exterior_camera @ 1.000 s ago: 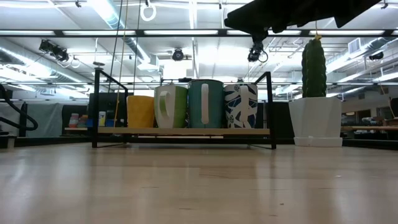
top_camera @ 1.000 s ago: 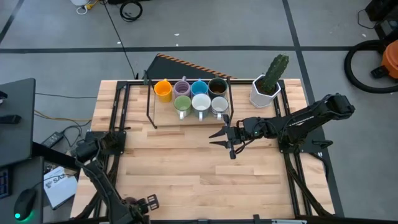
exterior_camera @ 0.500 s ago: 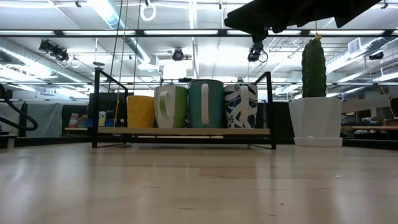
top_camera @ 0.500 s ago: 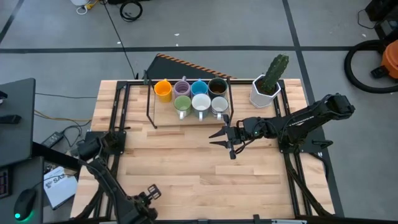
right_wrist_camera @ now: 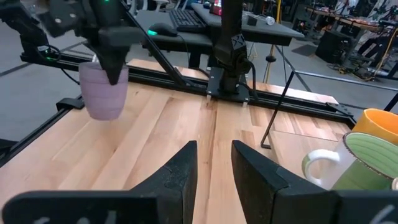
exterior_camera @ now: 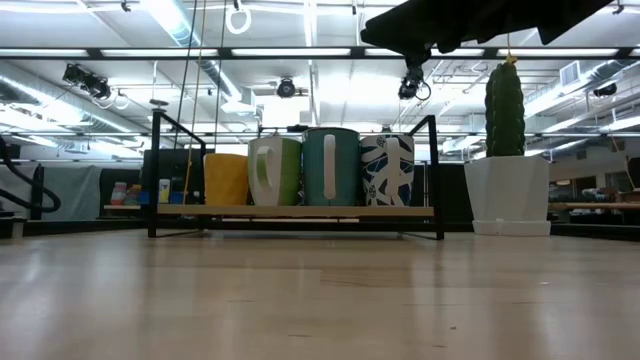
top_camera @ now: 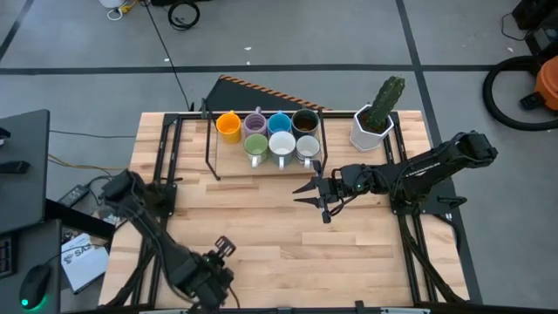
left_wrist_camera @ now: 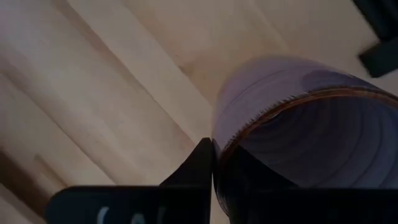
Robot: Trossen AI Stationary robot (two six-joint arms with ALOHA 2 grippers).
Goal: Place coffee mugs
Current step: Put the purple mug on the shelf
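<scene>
Seven coffee mugs stand in a black-framed rack [top_camera: 209,148] at the table's far side: orange [top_camera: 228,126], purple [top_camera: 255,121], blue [top_camera: 280,123] and dark brown [top_camera: 305,121] behind, green [top_camera: 255,146] and two white [top_camera: 282,145] [top_camera: 308,149] in front. An eighth, pale purple mug [right_wrist_camera: 103,92] is in my left gripper [top_camera: 220,253], near the table's near-left part. My right gripper [top_camera: 317,195] hovers open in front of the rack's right end, holding nothing. My left gripper holds the purple mug by its rim [left_wrist_camera: 219,149], one finger [left_wrist_camera: 200,163] outside the wall and the other hidden inside the mug. The fingers come from above, pointing down. In the right wrist view the mug hangs upright below them, seemingly clear of the table.
A white angular pot with a green cactus [top_camera: 377,120] stands right of the rack, at the far right corner. Bare wood [top_camera: 261,218] lies between the two grippers. In the low view the rack's mugs [exterior_camera: 331,168] and the pot [exterior_camera: 508,195] line the far side.
My left arm has swung in from the table's near edge toward the far edge and a little to the right, carrying the purple mug over the wood. My right arm has kept still.
</scene>
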